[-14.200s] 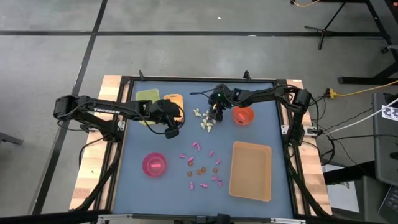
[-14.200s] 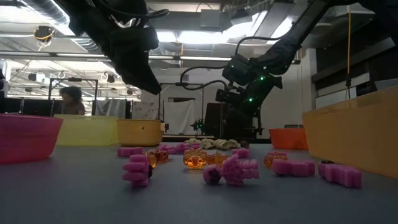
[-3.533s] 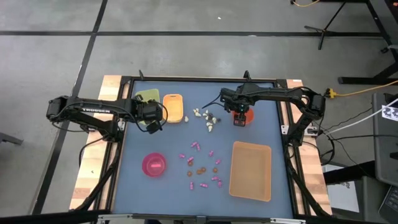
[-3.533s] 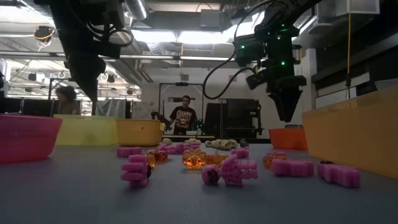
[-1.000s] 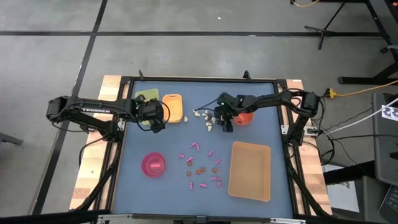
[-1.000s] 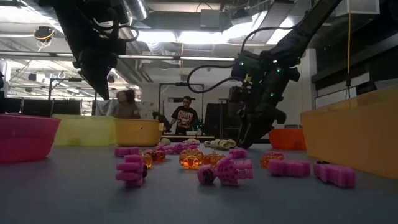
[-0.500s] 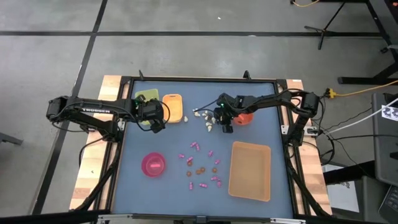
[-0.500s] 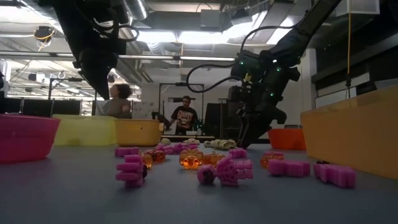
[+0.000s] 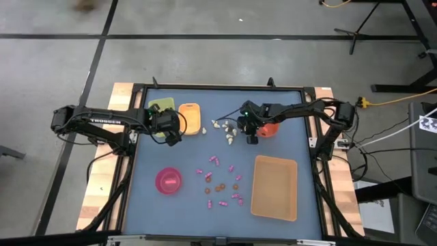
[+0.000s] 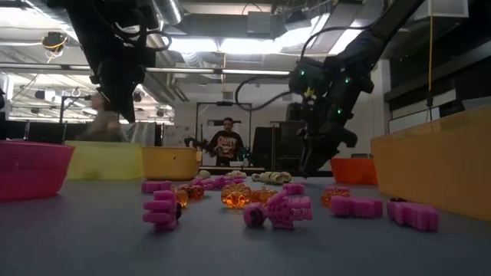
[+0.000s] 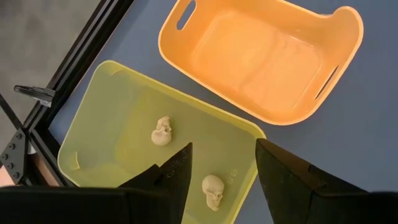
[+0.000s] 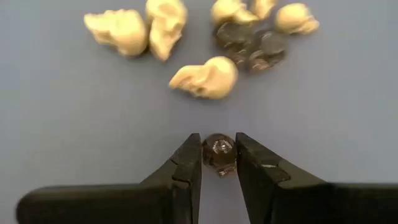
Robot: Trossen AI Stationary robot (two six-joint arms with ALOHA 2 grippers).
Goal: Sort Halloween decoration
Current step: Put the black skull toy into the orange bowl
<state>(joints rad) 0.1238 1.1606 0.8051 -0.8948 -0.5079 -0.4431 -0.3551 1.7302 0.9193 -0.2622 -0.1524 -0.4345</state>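
Observation:
The Halloween decoration lies in groups on the blue table: cream skulls (image 9: 222,126) with dark grey pieces (image 12: 249,43) at the far middle, and pink (image 9: 214,161) and orange-brown (image 9: 220,186) trinkets nearer. Two cream skulls (image 11: 163,131) lie in the green tray (image 11: 112,118). My right gripper (image 12: 219,146) is beside the cream pile, shut on one dark grey trinket (image 12: 219,154). Over the green tray's near edge my left gripper (image 11: 221,168) hangs open, with nothing between its fingers. My right gripper pinches the small dark grey trinket's two sides (image 12: 217,144) between its fingertips (image 12: 189,155). The fingers slant down from the table's right side. I cannot tell whether the trinket is clear of the table.
An orange tray (image 9: 192,117) with nothing in it stands next to the green one. A red bowl (image 9: 268,128) sits just right of my right gripper, a tan tray (image 9: 275,188) at the near right and a pink bowl (image 9: 169,181) at the near left. People show beyond the table.
My right gripper has risen slightly from the table beside the cream pile.

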